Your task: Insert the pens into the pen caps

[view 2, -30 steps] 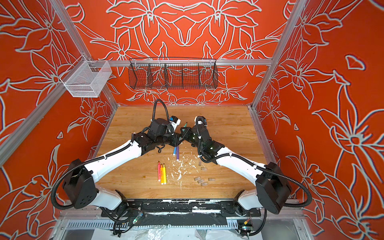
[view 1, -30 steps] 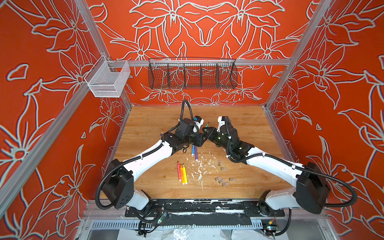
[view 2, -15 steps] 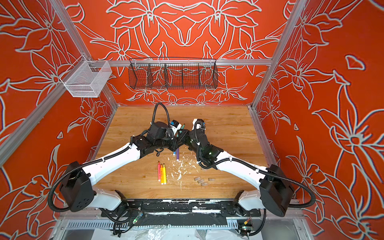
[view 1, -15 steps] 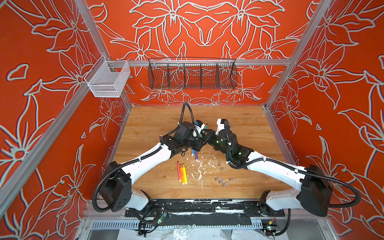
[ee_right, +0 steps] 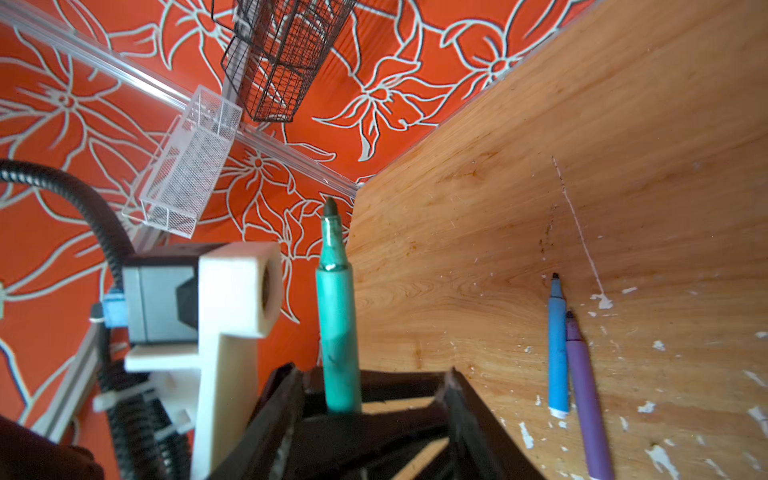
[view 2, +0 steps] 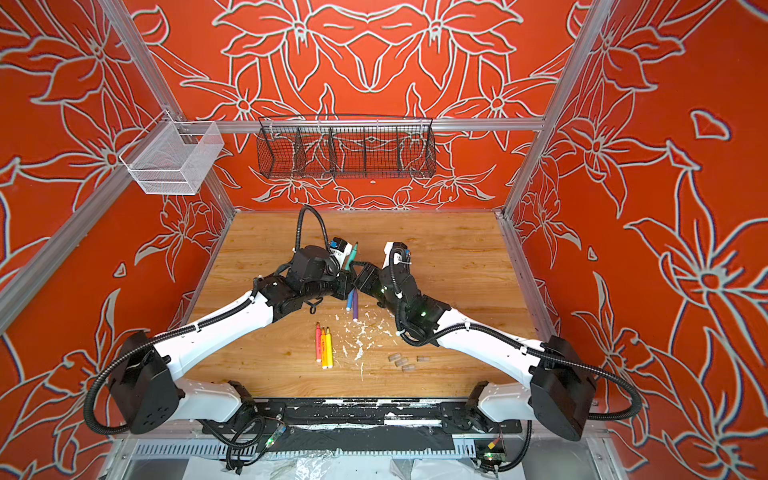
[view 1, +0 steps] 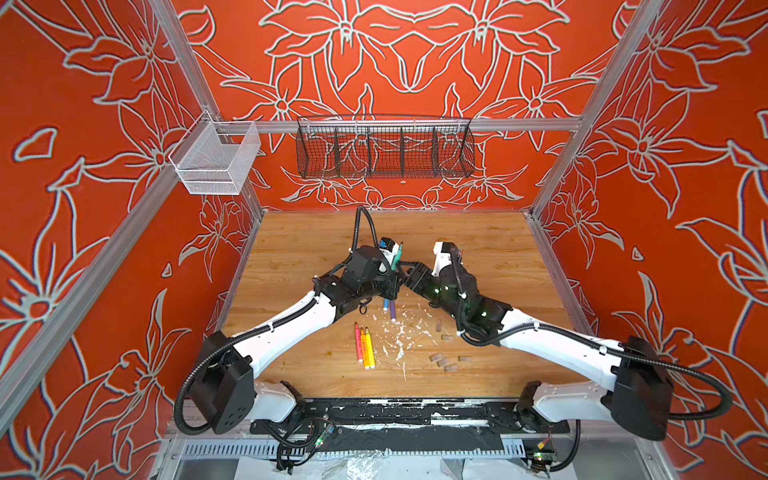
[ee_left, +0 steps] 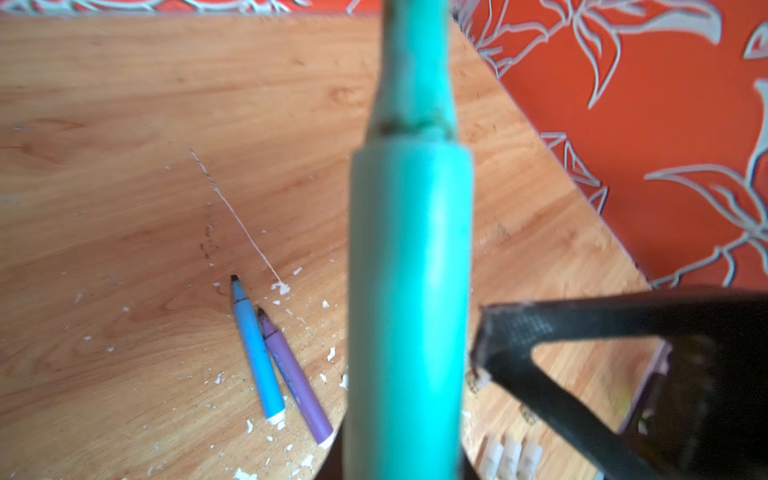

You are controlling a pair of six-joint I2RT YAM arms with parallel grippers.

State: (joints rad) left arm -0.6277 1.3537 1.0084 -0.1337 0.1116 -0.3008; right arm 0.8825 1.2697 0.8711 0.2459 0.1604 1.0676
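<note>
**Green pen clamped in the left jaws, right jaws spread around it**

**Top views.** Six pens can be counted. The green pen sticks up out of the left gripper, whose jaws are closed tight on its lower end. The blue pen and purple pen lie side by side just beneath the two grippers. The pink pen, orange pen and yellow pen lie in a touching row nearer the front. In a top view six pen caps show: four clustered near the front and two closer to the right arm. All of them lie well apart from both grippers. The right gripper meets the left one over the middle of the surface, a wooden board strewn with white flecks. The walls are orange-red with white flower outlines. They carry a black wire basket and a white mesh basket.

**Left wrist.** The green pen runs up the middle, blurred and close. One black finger of the right gripper stands just beside it with a gap between. The blue and purple pens lie on the board beyond.

**Right wrist.** The right jaws stand apart, holding nothing. The green pen rises between them, tip away from the jaws and clear of both. The blue and purple pens lie off to one side.
</note>
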